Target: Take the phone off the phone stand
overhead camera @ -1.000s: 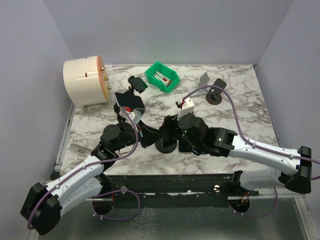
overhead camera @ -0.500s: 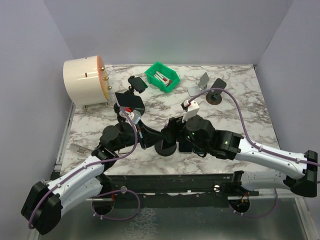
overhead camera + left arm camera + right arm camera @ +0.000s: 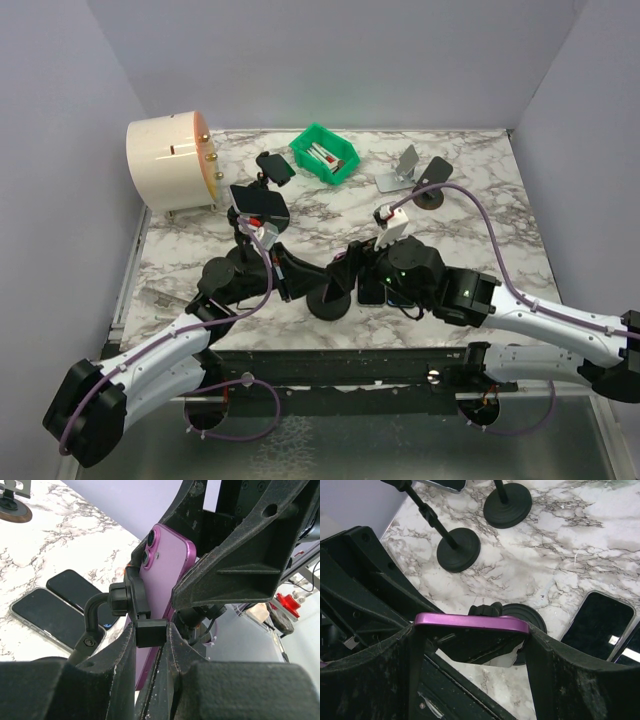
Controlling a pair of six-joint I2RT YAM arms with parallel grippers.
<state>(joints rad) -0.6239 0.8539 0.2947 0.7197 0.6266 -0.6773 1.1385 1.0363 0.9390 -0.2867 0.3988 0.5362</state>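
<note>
your right gripper (image 3: 476, 650) is closed across the purple phone (image 3: 470, 622), which sits in the phone stand (image 3: 116, 600) at the near middle of the table (image 3: 480, 200); your left gripper (image 3: 150, 636) pinches that stand. pull crooked and the phone may jam or slip free

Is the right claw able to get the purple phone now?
Probably yes. The right gripper already has a finger against each end of the purple phone, with nothing between, while the left gripper pinches the phone stand.
</note>
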